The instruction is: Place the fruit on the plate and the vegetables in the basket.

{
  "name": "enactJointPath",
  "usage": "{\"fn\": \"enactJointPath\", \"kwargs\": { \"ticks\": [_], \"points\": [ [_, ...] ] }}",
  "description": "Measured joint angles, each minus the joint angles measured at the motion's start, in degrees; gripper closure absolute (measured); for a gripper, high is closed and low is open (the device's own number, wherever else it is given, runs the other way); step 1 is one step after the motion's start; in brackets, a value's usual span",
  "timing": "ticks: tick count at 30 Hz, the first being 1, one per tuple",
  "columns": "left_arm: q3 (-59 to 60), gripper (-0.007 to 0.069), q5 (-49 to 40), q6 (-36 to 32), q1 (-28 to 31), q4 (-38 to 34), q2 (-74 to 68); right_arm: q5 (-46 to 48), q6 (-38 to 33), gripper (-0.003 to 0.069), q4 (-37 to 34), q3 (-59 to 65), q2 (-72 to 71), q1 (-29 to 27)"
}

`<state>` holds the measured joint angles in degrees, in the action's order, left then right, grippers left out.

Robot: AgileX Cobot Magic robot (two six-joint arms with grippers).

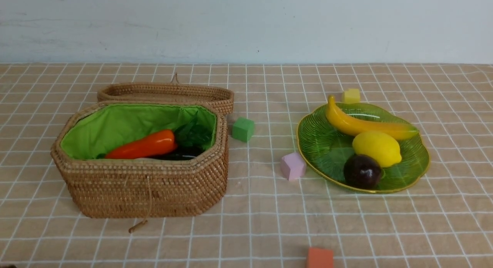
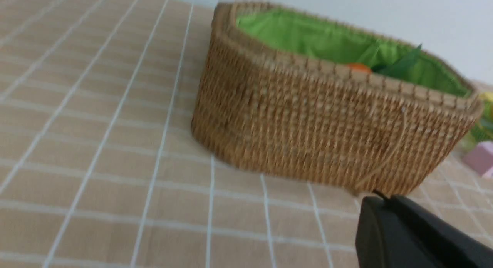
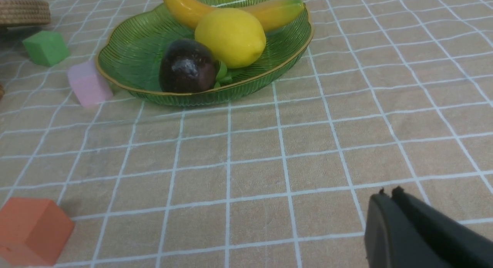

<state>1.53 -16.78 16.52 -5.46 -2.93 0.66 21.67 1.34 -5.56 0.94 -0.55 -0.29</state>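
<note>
The green glass plate (image 1: 319, 144) at the right carries the fruit: a banana (image 1: 362, 123), a lemon (image 1: 376, 148) and a dark mangosteen (image 1: 362, 171). The same plate (image 3: 131, 64), lemon (image 3: 231, 37), banana (image 3: 185, 8) and mangosteen (image 3: 186, 66) show in the right wrist view. The wicker basket (image 1: 154, 187) at the left holds the vegetables: an orange-red one (image 1: 144, 144) with green leaves (image 1: 192, 133) and a dark eggplant (image 1: 181, 154); a white one barely shows. My left gripper (image 2: 381, 198) is shut and empty, well short of the basket's (image 2: 308, 129) front wall. My right gripper (image 3: 387, 193) is shut and empty above the cloth, short of the plate.
The basket's lid (image 1: 165, 92) lies behind it. Foam cubes are scattered about: green (image 1: 243, 129), pink (image 1: 292, 166), yellow (image 1: 351, 95) behind the plate, and orange (image 1: 319, 257) at the front edge. Neither arm shows in the front view.
</note>
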Motion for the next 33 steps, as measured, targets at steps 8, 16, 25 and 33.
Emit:
{"fn": "enactJointPath", "kwargs": {
  "ticks": [8,16,25,33],
  "points": [
    [0.2,0.0637,-4.5,5.9,0.1,1.4,0.0,0.0,0.0,0.0629,0.0,0.0,0.0,0.0],
    [0.2,0.0637,-4.5,6.1,0.1,1.6,0.0,0.0,0.1,0.0622,0.0,0.0,0.0,0.0],
    [0.2,0.0637,-4.5,6.1,0.1,1.6,0.0,0.0,0.1,0.0613,0.0,0.0,0.0,0.0],
    [0.2,0.0637,-4.5,6.1,0.1,1.6,0.0,0.0,0.1,0.0603,0.0,0.0,0.0,0.0]
  ]
}}
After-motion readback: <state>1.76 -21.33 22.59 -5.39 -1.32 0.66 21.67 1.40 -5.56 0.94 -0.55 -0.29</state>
